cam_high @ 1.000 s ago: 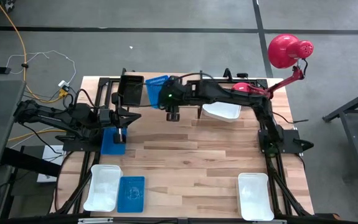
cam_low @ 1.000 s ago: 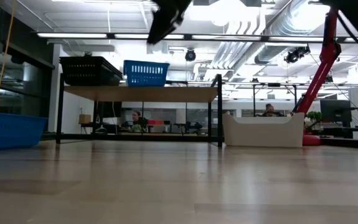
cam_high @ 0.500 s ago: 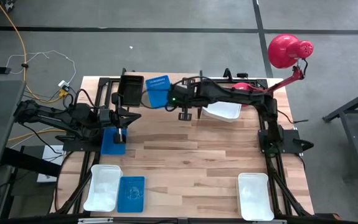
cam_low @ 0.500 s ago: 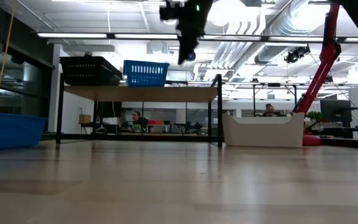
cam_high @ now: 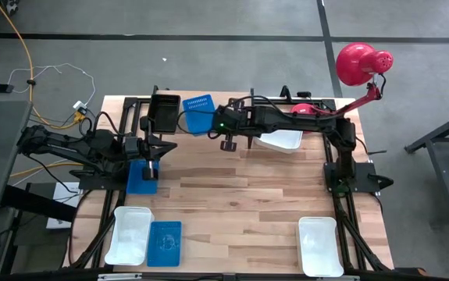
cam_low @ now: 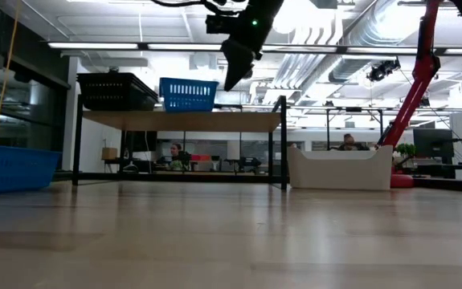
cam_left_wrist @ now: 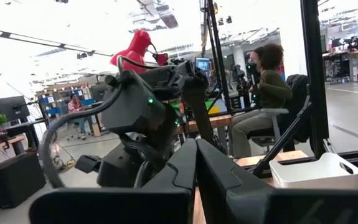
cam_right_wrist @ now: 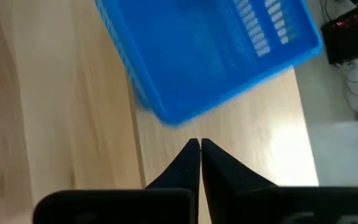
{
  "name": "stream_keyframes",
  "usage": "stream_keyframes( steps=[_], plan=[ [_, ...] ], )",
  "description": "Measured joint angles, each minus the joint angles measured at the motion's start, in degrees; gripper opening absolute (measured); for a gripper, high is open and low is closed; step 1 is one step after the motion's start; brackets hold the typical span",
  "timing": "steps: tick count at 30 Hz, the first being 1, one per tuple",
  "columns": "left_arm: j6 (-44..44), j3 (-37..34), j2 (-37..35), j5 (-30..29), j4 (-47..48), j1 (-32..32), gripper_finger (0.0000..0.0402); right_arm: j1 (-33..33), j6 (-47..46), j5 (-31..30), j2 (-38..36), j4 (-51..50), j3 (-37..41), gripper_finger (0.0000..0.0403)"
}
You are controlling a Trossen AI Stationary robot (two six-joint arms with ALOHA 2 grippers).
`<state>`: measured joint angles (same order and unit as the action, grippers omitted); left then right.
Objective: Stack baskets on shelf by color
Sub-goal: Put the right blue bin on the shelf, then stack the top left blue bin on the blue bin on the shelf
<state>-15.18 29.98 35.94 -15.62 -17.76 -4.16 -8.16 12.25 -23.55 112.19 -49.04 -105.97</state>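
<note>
High view shows us the right hand [cam_high: 227, 144] hanging above the shelf [cam_high: 240, 133] at the far edge of the table [cam_high: 232, 195], its fingers pressed together on nothing. Just beside it a blue basket [cam_high: 198, 113] sits on the shelf, next to a black basket [cam_high: 163, 112] at the shelf's left end. We judge the two are set side by side so each colour starts its own pile.

In the right wrist view the blue basket [cam_right_wrist: 210, 53] lies free on the light wood ahead of the closed fingertips [cam_right_wrist: 193, 155], so we take it as already delivered.

Our left hand [cam_high: 152, 165] is high over another blue basket [cam_high: 141, 176] at the table's left edge, fingers shut; it is clear of that basket's rim. The left wrist view only confirms the fingers meet.

A white basket [cam_high: 279, 140] lies partly under the right arm by the shelf. Near the front edge wait a white basket [cam_high: 128, 235], a blue one [cam_high: 165, 243] touching it, and a further white basket [cam_high: 318, 247] well apart on the right. We judge most of the sorting is yet to do.
</note>
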Motion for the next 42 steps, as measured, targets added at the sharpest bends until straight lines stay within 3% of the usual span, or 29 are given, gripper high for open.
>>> stream_keyframes(
  steps=[32, 42],
  plan=[
    [0.0, 0.0, 0.0, -0.2, -0.1, 0.0, 0.0000, 1.4, -0.7, 13.4, 0.2, 7.6, 0.0, 0.0000],
    [0.0, 0.0, 0.0, -0.2, -0.1, 0.0, 0.0000, 1.6, -1.8, 13.1, -5.3, -7.1, 0.0, 0.0000]
  ],
)
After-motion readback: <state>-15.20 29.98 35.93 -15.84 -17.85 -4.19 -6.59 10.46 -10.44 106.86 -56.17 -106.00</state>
